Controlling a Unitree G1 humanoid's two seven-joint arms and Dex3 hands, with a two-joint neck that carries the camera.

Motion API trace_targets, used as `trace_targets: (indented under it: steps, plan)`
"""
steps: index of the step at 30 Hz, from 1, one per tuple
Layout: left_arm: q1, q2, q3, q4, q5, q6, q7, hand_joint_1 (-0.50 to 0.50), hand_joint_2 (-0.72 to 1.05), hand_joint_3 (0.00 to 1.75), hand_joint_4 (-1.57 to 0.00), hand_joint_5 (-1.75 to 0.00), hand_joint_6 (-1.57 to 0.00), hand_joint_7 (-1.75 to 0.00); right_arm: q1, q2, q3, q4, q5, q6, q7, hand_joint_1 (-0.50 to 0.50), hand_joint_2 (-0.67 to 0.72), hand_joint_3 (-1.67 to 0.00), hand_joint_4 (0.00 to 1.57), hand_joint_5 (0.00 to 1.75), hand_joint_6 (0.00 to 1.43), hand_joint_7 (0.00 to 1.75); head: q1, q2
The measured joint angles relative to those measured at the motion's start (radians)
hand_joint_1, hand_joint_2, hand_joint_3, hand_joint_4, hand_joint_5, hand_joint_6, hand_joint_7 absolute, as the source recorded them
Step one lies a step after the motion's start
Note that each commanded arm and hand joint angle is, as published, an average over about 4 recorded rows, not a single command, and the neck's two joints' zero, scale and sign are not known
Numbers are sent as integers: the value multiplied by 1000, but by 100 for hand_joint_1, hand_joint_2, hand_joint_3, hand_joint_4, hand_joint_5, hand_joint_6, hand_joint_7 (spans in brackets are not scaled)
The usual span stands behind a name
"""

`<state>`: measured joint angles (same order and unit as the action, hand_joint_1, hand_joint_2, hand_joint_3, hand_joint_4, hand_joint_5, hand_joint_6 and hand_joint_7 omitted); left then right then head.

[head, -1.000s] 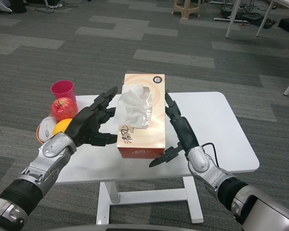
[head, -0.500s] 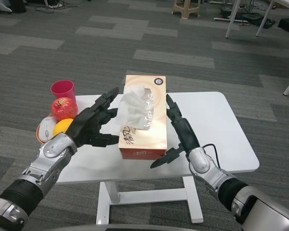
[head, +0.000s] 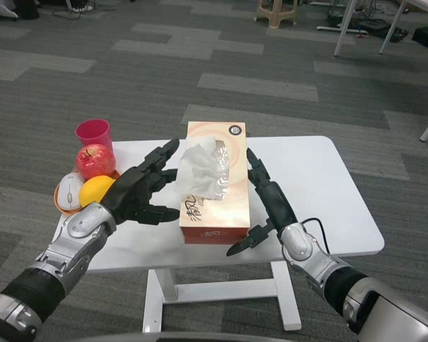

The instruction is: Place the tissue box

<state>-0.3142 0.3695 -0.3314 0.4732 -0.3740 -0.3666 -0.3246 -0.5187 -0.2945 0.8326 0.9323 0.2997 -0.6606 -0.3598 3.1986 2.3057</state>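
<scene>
The orange tissue box (head: pixel 215 206) stands on the white table (head: pixel 321 185) near its front edge, with a white tissue (head: pixel 200 171) puffed out of its top. My left hand (head: pixel 139 191) is just left of the box, fingers spread, and they touch the box's side. My right hand (head: pixel 267 203) is at the box's right side. Its fingers stretch along that side and its thumb points under the front corner. Both hands hold the box.
At the table's left end are a pink cup (head: pixel 93 133), a red apple (head: pixel 95 160), an orange (head: pixel 96 189) and a white object on an orange plate (head: pixel 59 203). Grey carpet surrounds the table; furniture legs (head: pixel 342 28) stand far back.
The tissue box has come down and nearer to me, from hanging between the hands to standing on the table. Both hands followed it down and the left is still against its side.
</scene>
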Motion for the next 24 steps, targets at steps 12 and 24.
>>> trace_targets:
  steps: [12,24]
  plan:
    - [-6,1,-42,70,-1,0,-8,50,105,17,0,-87,0,0,0,18,27,77,-2,0,8,-46,-3,-24,28,0,6,7,-1,0]
    - [-25,-2,-62,117,-1,-2,-14,50,105,17,0,-82,0,0,-4,29,47,115,-3,-2,4,-46,-3,-24,40,0,9,7,-4,-2]
